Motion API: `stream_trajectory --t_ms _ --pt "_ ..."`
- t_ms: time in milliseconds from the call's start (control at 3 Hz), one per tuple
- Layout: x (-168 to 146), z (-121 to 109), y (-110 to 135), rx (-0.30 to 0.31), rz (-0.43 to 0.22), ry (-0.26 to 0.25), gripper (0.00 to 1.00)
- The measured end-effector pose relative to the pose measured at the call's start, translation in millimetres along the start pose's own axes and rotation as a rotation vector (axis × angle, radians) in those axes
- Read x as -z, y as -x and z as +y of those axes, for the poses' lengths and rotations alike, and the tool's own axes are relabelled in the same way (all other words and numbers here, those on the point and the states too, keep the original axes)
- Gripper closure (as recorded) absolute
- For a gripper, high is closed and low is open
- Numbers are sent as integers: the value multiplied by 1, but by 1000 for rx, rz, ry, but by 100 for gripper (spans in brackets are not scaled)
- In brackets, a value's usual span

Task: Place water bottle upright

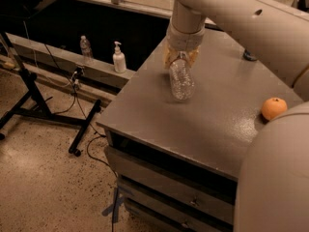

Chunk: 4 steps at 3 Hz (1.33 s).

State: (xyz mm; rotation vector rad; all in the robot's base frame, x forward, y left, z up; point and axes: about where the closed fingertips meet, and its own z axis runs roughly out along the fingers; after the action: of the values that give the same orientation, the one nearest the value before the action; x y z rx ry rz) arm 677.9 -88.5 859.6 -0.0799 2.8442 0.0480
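Above the grey table [217, 124], the gripper [181, 58] clamps the top end of the water bottle [181, 79], which lies on the tabletop, long axis nearly level, base toward the table's front edge.
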Motion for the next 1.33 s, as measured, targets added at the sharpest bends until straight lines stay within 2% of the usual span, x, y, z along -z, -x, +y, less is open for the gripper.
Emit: stream_trajectory --t_ms 333,1000,1333 --pt "20 -1 12 19 -89 64 100" --pt "57 -9 30 75 -362 169 100" --pt "71 -12 27 87 -492 230 100"
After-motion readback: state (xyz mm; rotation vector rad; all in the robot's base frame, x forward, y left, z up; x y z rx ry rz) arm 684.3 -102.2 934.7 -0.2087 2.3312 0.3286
